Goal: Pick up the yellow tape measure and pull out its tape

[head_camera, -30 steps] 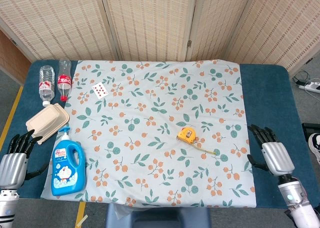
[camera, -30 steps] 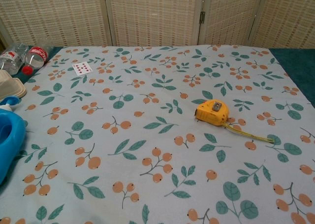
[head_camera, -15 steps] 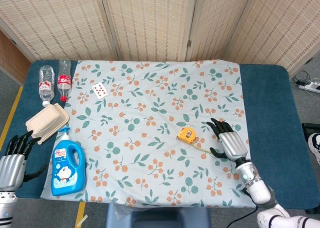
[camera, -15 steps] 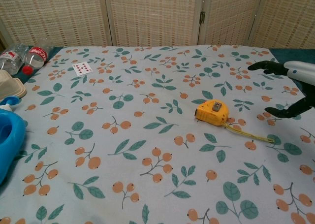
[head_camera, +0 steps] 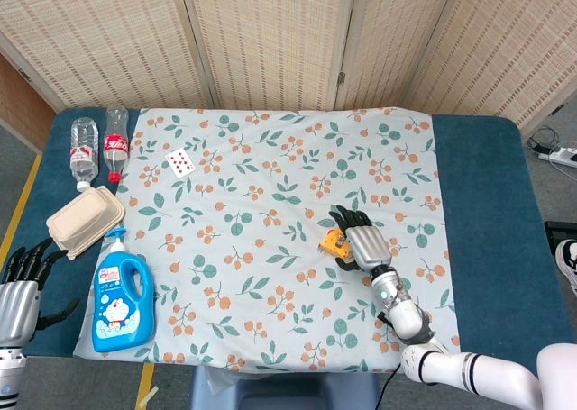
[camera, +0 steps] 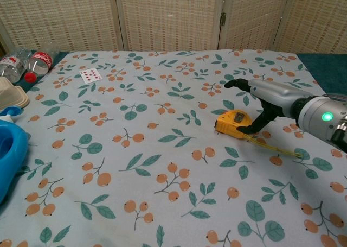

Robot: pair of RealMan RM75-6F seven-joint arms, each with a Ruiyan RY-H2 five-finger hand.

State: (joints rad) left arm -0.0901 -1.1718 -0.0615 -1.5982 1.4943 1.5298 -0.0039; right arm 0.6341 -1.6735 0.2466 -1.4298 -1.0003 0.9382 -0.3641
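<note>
The yellow tape measure (camera: 233, 124) lies on the floral cloth right of centre, a short length of tape (camera: 274, 147) trailing to its right. In the head view its case (head_camera: 334, 242) is partly covered by my right hand (head_camera: 362, 245). That right hand (camera: 265, 97) hovers over the case with fingers spread above it and the thumb down by its right side, holding nothing. My left hand (head_camera: 20, 284) waits open off the cloth at the table's front left corner.
A blue detergent bottle (head_camera: 119, 295) and a beige lidded box (head_camera: 85, 221) lie at the left edge. Two plastic bottles (head_camera: 97, 143) and a playing card (head_camera: 180, 161) are at the back left. A wicker screen (head_camera: 288, 41) stands behind the table.
My right hand has swept in from the right edge of the table to just over the tape measure. The left hand has stayed put. The tape measure has not moved.
</note>
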